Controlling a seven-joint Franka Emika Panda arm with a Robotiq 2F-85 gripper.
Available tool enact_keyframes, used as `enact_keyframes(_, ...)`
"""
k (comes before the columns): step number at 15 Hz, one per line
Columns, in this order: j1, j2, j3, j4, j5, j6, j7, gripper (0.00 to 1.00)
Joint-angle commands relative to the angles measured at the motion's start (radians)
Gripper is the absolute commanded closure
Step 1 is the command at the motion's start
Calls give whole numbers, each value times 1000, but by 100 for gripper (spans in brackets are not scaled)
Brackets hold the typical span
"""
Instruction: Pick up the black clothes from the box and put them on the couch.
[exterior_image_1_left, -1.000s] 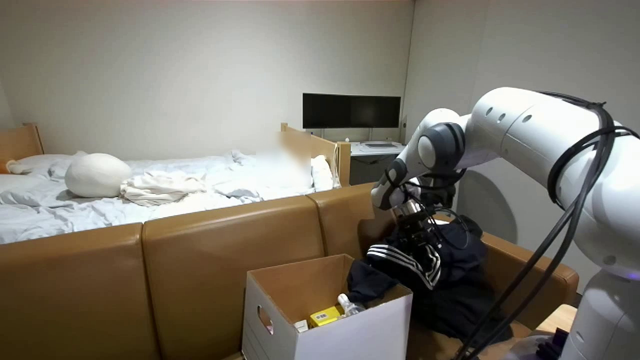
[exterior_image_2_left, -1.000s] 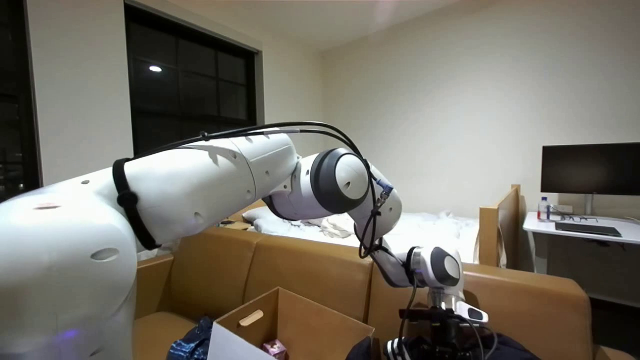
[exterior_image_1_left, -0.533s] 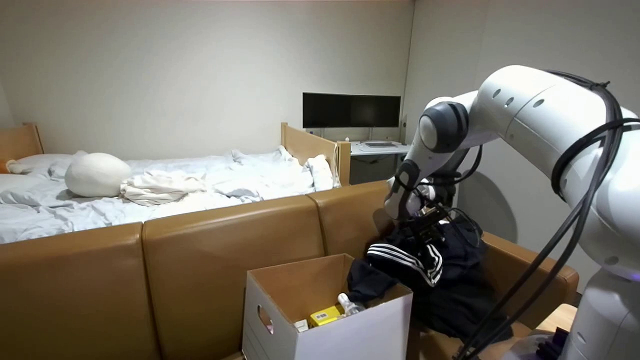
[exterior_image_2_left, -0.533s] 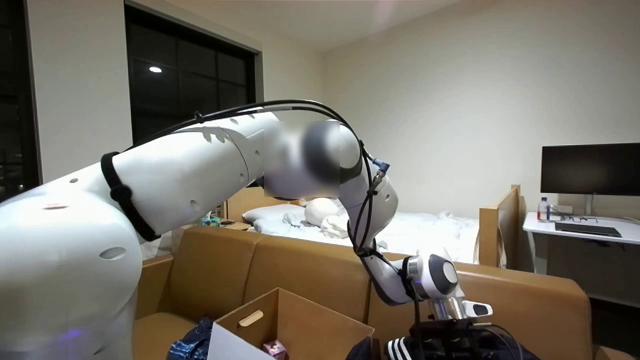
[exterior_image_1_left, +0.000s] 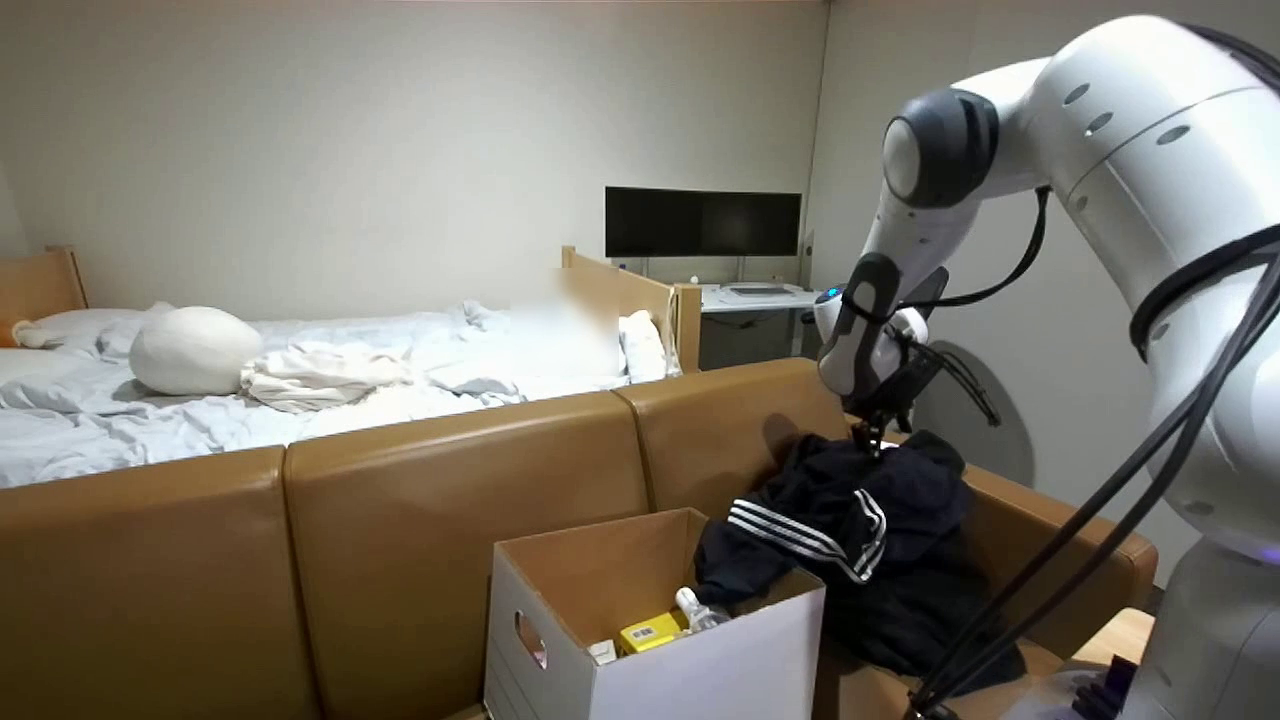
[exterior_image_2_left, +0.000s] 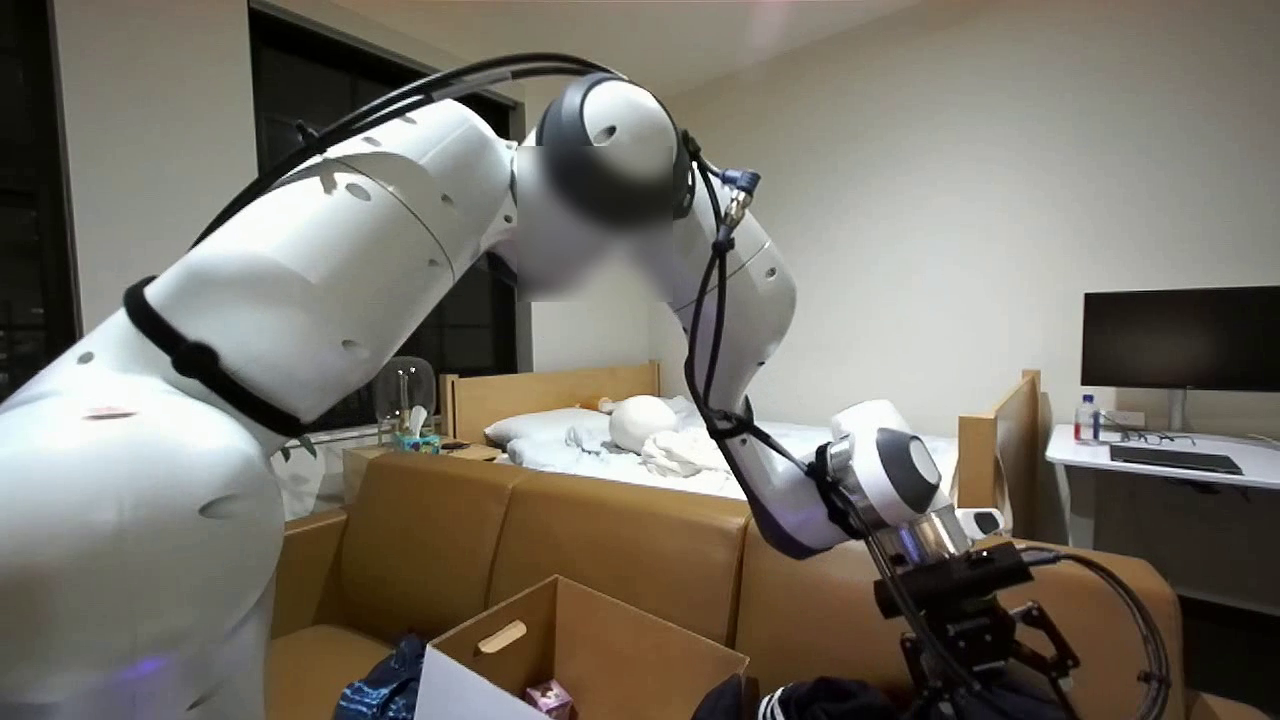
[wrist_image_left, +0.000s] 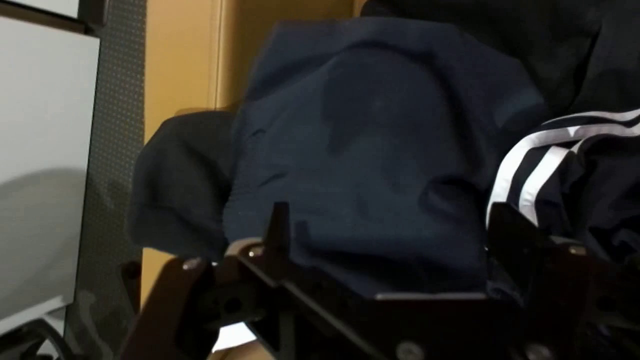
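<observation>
bed (exterior_image_1_left: 130, 430): round white object (exterior_image_1_left: 195, 350), crumpled white cloth (exterior_image_1_left: 325, 377) | desk (exterior_image_2_left: 1085, 456): monitor (exterior_image_2_left: 1185, 338), bottle (exterior_image_2_left: 1087, 420) | dark window (exterior_image_2_left: 315, 95)

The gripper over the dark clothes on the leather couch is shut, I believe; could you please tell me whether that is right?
Not quite: the gripper is open; its fingers stand wide apart in the wrist view. It is indeed over the dark clothes on the leather couch.

The couch (exterior_image_1_left: 460, 480) is tan-brown, the near box (exterior_image_1_left: 705, 670) white outside and brown inside. On the right, the black clothes (exterior_image_1_left: 910, 600) run from black to navy, one garment (exterior_image_1_left: 790, 527) crossed by white stripes; on the left, a dark cloth (exterior_image_2_left: 385, 685) shows lighter blue patterning. The far bedding (exterior_image_1_left: 450, 350) is whitish, the gripper (wrist_image_left: 390, 214) black.
</observation>
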Motion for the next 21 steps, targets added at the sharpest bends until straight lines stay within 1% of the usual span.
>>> enact_keyframes(1,-13,-170,8,-152,-79,97,-144,0)
enact_keyframes(3,-33,-200,48,-165,-75,120,-226,0)
enact_keyframes(5,-73,-235,89,-192,-54,160,-333,0)
enact_keyframes(6,-28,-180,51,-128,-56,102,-231,0)
enact_keyframes(9,-31,-183,58,-129,-55,104,-240,0)
enact_keyframes(10,-64,-150,115,-114,-32,84,-349,0)
enact_keyframes(11,-44,-109,126,-103,-46,82,-353,0)
enact_keyframes(12,-9,-97,124,-124,-83,106,-335,0)
enact_keyframes(14,40,-123,109,-195,-166,149,-319,0)
enact_keyframes(17,96,-192,97,-286,-306,158,-330,0)
enact_keyframes(18,107,-226,92,-327,-366,160,-331,0)
enact_keyframes(21,149,-301,82,-380,-576,121,-292,0)
